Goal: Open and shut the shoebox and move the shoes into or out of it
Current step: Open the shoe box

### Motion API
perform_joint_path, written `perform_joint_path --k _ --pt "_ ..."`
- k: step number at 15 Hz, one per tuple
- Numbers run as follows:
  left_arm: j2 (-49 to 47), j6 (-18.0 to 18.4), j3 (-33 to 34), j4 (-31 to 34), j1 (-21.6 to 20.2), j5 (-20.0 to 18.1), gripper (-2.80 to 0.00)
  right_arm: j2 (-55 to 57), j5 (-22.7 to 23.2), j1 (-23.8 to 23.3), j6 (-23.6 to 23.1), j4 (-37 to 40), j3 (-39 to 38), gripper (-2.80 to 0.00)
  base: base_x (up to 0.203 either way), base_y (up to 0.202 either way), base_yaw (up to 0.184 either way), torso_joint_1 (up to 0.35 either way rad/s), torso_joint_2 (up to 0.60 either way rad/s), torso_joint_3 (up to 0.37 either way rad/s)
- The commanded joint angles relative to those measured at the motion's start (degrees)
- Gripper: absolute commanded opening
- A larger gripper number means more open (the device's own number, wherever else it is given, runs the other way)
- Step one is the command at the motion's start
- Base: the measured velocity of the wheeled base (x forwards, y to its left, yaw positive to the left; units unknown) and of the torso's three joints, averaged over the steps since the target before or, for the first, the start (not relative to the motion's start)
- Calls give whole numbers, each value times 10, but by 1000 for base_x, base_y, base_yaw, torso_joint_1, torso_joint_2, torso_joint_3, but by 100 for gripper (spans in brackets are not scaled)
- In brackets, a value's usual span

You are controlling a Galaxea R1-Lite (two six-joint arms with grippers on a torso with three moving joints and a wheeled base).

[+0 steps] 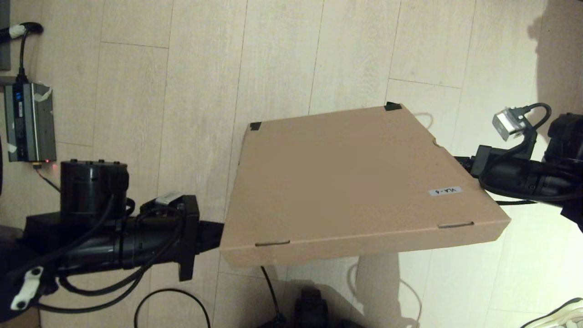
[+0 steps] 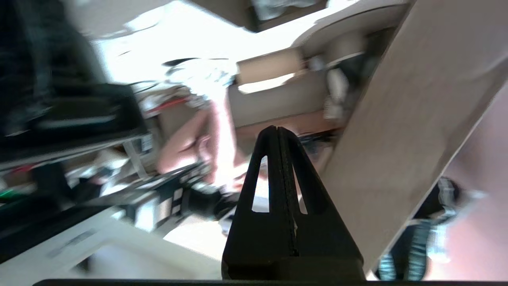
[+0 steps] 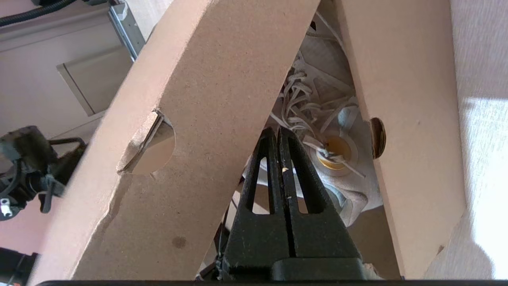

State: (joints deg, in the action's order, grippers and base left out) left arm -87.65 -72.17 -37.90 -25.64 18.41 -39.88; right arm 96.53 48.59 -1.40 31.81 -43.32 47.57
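Shoebox: the brown cardboard shoebox (image 1: 360, 182) sits on the pale plank floor (image 1: 182, 91) in front of the robot, between the two arms; its flap lid is tilted up at the near edge, hinged at the far side where the black tape patches (image 1: 392, 106) mark the corners.
Lid gap: in the right wrist view the lid (image 3: 206, 119) and the box wall (image 3: 401, 139) spread apart in a wedge, so the lid is only partly raised.
Shoes: a white lace-up sneaker (image 3: 329, 151) with a tan insole lies inside, seen through that gap; a second one cannot be made out.
Right gripper: the right gripper (image 3: 279, 133) is at the box's right side, fingers pressed together on nothing, tip poking into the gap, probably to prop or lever the lid.
Left gripper: the left gripper (image 2: 277, 131) is just beside the box's left side, fingers likewise pressed together and empty; whether it touches the cardboard is unclear.
Label: a small white label (image 1: 445, 191) sits near the lid's right front.
Surroundings: a grey power unit (image 1: 29, 122) lies on the floor well to the left.
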Motion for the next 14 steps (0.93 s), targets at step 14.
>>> perform_joint_path --k 14 --pt "-40 -68 -102 -47 0 2 -280 -25 -9 -42 3 27 -7 -280 0 0 0 0 0 0"
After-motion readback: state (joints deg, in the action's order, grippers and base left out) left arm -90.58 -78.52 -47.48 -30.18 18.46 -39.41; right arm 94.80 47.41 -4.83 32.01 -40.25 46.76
